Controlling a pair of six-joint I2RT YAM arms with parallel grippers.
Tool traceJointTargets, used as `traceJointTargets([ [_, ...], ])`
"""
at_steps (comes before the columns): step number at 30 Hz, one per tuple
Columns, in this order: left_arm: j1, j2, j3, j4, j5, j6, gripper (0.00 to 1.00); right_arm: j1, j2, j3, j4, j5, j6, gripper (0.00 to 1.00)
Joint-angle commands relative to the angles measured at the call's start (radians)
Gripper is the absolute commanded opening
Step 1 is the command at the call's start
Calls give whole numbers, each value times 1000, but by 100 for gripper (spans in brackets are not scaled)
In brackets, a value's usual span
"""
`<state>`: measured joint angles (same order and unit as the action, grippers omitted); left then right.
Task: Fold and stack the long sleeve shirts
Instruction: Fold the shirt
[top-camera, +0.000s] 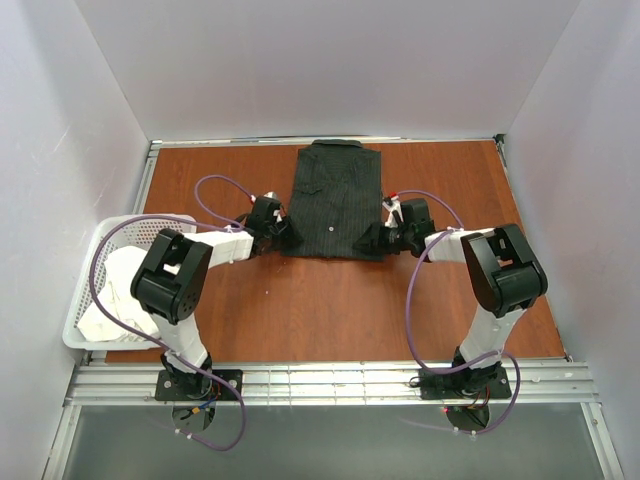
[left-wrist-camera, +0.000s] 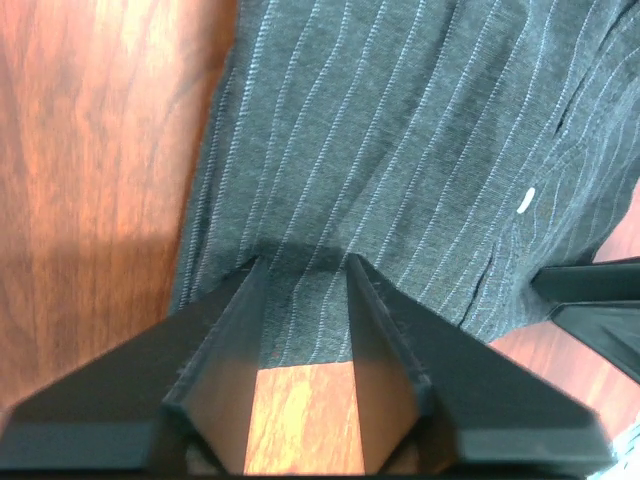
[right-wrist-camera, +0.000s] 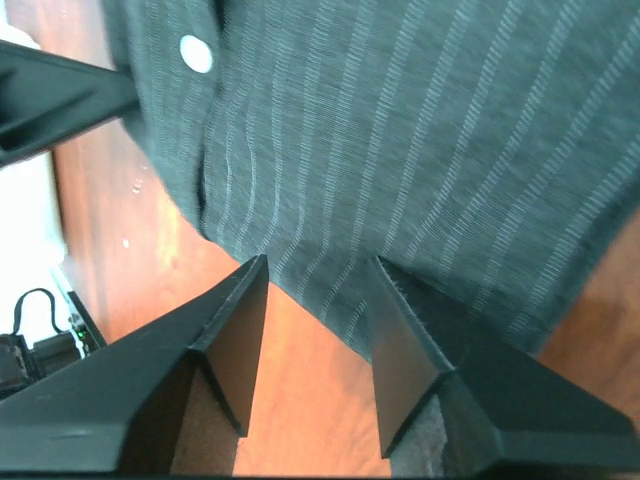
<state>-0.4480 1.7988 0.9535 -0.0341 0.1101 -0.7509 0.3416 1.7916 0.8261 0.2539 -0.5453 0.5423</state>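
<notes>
At the far left a white basket (top-camera: 128, 222) hangs over the table's (top-camera: 330, 310) left edge, holding a white cloth (top-camera: 120, 290). It sits beside the left arm's elbow, well apart from the shirt.

The left gripper (top-camera: 280, 235) is low at the near left corner of the shirt (top-camera: 335, 200). In the left wrist view its fingers (left-wrist-camera: 235, 350) are spread apart, the tips at the hem with bare wood showing in the gap. Open wood runs left of the shirt's (left-wrist-camera: 400, 150) side edge.

The dark pinstriped shirt lies flat as a narrow folded rectangle in the middle of the table. Its collar is at the far edge and its hem is toward the arms. A pale button (left-wrist-camera: 527, 200) shows on the placket.

The right gripper (top-camera: 375, 240) meets the near right corner. Its fingers (right-wrist-camera: 235, 340) are also apart, the hem (right-wrist-camera: 330, 300) just past their tips and not pinched.

Bare wood stretches between the hem and the metal rail (top-camera: 330, 380), and to the right. White walls (top-camera: 580, 150) close in three sides.
</notes>
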Motion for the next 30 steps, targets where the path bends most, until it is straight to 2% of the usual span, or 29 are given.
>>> traceJointTargets([
  [1, 0, 2, -71, -50, -29, -21, 28, -3, 25, -34, 53, 10, -5, 35],
  [3, -1, -27, -138, -52, -7, -53, 26, -3, 25, -87, 50, -16, 17, 33],
  [5, -17, -88, -191, -70, 3, -77, 25, -1, 3, -161, 48, -59, 41, 26],
  [8, -57, -171, -297, -128, 0, -123, 24, 13, -75, -284, 12, -61, 48, 25],
  [11, -101, -321, -425, -162, 33, -175, 24, 43, -188, -379, -76, -39, 35, 25],
  [15, -143, -642, -579, -213, 82, -254, 28, 89, -418, -452, -163, -13, 16, 27],
  [16, -149, -703, -607, -240, 86, -274, 31, 97, -461, -455, -179, -10, 15, 28],
  [18, -149, -844, -598, -272, 68, -275, 39, 100, -570, -429, -211, -5, 8, 38],
  [20, -149, -897, -531, -308, 39, -251, 46, 99, -621, -385, -228, 10, 5, 46],
  [21, -147, -907, -497, -306, 19, -240, 50, 100, -644, -331, -231, 18, 1, 48],
  [24, -149, -848, -374, -244, 5, -191, 51, 99, -620, -198, -228, 44, -16, 51],
  [28, -146, -655, -247, -110, -30, -145, 48, 85, -505, -55, -182, 79, -28, 50],
  [30, -136, -529, -181, -32, -38, -125, 46, 68, -422, -18, -102, 67, -15, 50],
])
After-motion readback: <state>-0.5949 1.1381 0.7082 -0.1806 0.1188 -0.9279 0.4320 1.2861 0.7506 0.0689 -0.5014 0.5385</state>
